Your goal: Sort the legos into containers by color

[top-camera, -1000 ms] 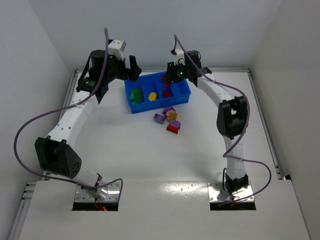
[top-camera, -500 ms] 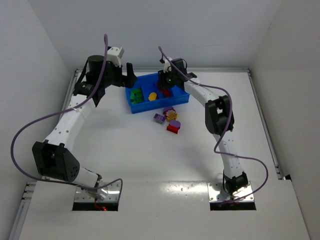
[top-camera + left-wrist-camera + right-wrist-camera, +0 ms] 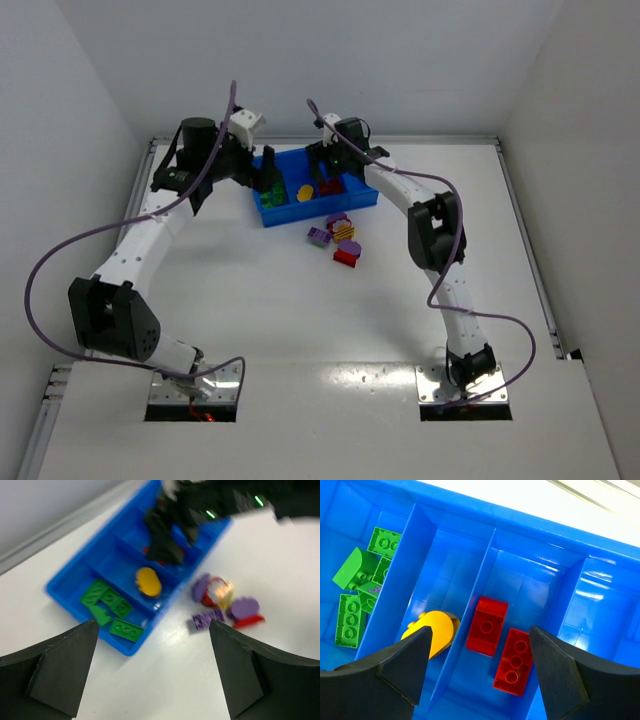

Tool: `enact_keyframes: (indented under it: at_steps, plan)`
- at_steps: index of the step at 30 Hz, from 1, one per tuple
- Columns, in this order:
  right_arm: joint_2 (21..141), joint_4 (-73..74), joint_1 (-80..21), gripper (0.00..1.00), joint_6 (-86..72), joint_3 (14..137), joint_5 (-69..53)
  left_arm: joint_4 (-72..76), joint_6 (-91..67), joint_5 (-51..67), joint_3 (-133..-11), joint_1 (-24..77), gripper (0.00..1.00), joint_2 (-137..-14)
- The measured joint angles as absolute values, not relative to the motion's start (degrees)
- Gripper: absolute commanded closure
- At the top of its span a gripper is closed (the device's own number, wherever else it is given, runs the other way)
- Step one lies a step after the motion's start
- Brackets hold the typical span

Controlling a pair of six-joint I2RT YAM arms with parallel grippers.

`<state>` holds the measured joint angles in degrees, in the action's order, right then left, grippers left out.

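My right gripper hangs over the blue tray, fingers spread wide and holding nothing. Below it, two red bricks lie in the third compartment from the left in my right wrist view. A rounded yellow piece sits in the second and several green bricks in the first. My left gripper hovers near the tray's green end, jaws fully apart and empty. A small cluster of purple, red and yellow bricks lies on the white table just beside the tray.
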<state>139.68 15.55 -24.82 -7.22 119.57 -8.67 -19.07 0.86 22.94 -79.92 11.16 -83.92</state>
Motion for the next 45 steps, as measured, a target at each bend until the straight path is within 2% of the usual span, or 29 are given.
enact_keyframes:
  at_steps: [6, 13, 14, 20, 28, 45]
  plan:
    - [133.51, 17.23, -24.99, 0.15, -5.63, 115.39, -7.44, -29.78, 24.05, 36.49, -75.42, 16.16, 0.0, -83.72]
    - [109.71, 19.0, -19.77, 0.15, -3.62, 102.17, -6.35, -38.63, 47.13, 41.06, -69.38, 23.31, 0.07, -88.33]
    - [106.28, 18.83, -18.17, 0.17, -3.07, 100.01, -6.22, -39.0, 49.36, 41.04, -69.14, 23.46, 0.1, -89.78]
    - [94.15, 21.85, -10.22, 0.21, -0.21, 89.38, -6.15, -30.17, 56.64, 39.7, -64.62, 25.36, 0.14, -94.8]
    - [91.85, 26.28, -6.44, 0.21, 0.23, 78.7, -9.61, -21.93, 59.86, 39.2, -70.04, 26.94, 0.17, -102.85]
    - [92.55, 26.06, -2.31, 0.21, -0.25, 80.99, -13.5, -18.04, 59.9, 39.18, -75.72, 27.44, 0.19, -112.25]
